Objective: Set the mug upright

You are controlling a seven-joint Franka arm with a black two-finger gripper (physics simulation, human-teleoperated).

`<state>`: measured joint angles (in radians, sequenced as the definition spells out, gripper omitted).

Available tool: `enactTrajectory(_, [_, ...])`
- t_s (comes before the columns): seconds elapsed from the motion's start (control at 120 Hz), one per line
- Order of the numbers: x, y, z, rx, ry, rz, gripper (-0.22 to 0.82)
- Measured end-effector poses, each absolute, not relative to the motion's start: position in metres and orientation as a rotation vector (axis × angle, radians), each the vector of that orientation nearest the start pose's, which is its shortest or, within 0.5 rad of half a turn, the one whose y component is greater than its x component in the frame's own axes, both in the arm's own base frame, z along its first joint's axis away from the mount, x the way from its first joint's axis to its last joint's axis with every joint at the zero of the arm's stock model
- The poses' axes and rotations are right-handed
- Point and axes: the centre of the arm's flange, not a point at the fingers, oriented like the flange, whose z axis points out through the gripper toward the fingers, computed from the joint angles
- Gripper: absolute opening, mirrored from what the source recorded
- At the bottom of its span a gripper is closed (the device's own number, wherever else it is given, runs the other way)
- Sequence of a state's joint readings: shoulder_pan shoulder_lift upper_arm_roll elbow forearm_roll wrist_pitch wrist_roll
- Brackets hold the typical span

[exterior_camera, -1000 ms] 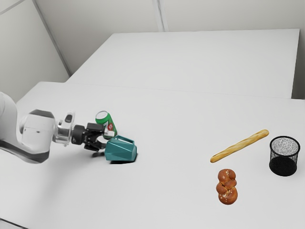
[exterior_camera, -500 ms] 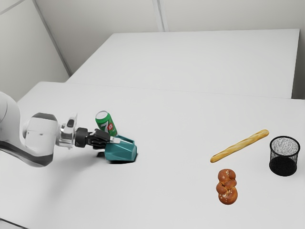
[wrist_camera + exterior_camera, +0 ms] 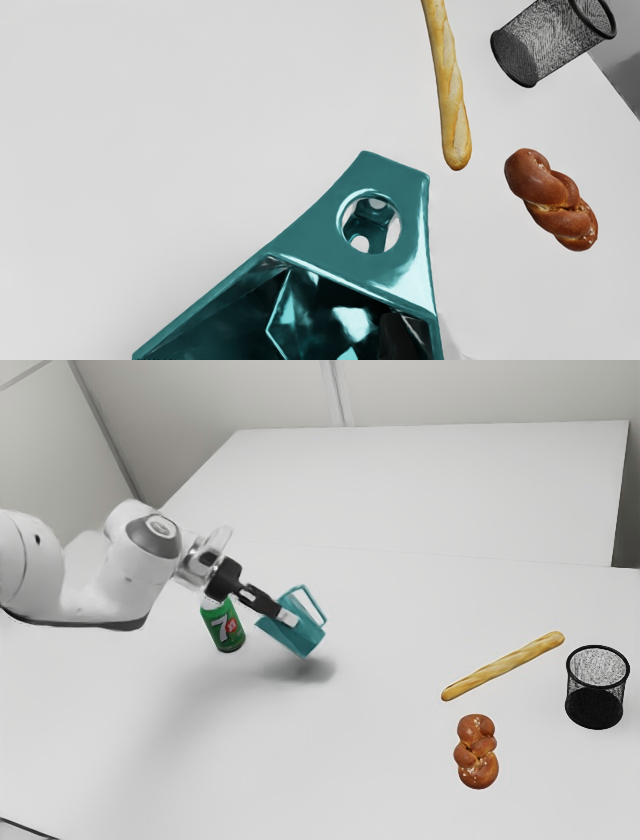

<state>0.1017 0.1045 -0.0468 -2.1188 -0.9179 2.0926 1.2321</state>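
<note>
My gripper (image 3: 288,617) is raised over the table, shut on the wall of the teal mug (image 3: 307,638). The mug hangs tilted above its shadow, its handle on the upper side and its mouth facing back toward the hand. In the wrist view, the mug (image 3: 395,280) shows its dark inside and a round hole through the handle part. There the gripper (image 3: 434,340) has a dark finger inside the mouth, with a pale fingertip partly visible outside the wall.
A green soda can (image 3: 225,630) stands below and behind the gripper. Farther toward the exterior view's right lie a baguette (image 3: 503,665) and a braided bread roll (image 3: 476,752), with a black mesh cup (image 3: 596,690) beyond them on the white table (image 3: 380,760).
The mug, earlier lying on the table, has been gripped and lifted toward the exterior view's right, and its tilt has changed. The arm has risen, with the hand now angled downward.
</note>
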Motion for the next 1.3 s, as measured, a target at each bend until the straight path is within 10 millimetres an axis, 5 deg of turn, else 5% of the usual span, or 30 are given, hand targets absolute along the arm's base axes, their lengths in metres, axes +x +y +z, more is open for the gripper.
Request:
enactTrajectory(0.117, [0.602, -0.017, 0.412, 2.507, -1.173, 0.337, -0.16])
enactTrajectory(0.233, [0.617, -0.017, 0.403, 2.67, -1.335, 0.159, -0.17])
enactTrajectory(0.508, [0.627, -0.041, 0.372, 2.849, -1.257, 0.097, -0.17])
enactTrajectory(0.733, [0.618, -0.042, 0.346, 2.915, -1.053, 0.07, -0.15])
enactTrajectory(1.025, [0.621, -0.043, 0.346, 2.968, -0.885, 0.096, 0.37])
enactTrajectory(1.1, [0.622, -0.044, 0.361, 2.981, -0.858, 0.132, 0.44])
enactTrajectory(1.167, [0.617, -0.048, 0.396, 2.992, -0.849, 0.184, 0.49])
enactTrajectory(1.3, [0.615, -0.059, 0.518, 3.015, -0.806, 0.299, 0.54])
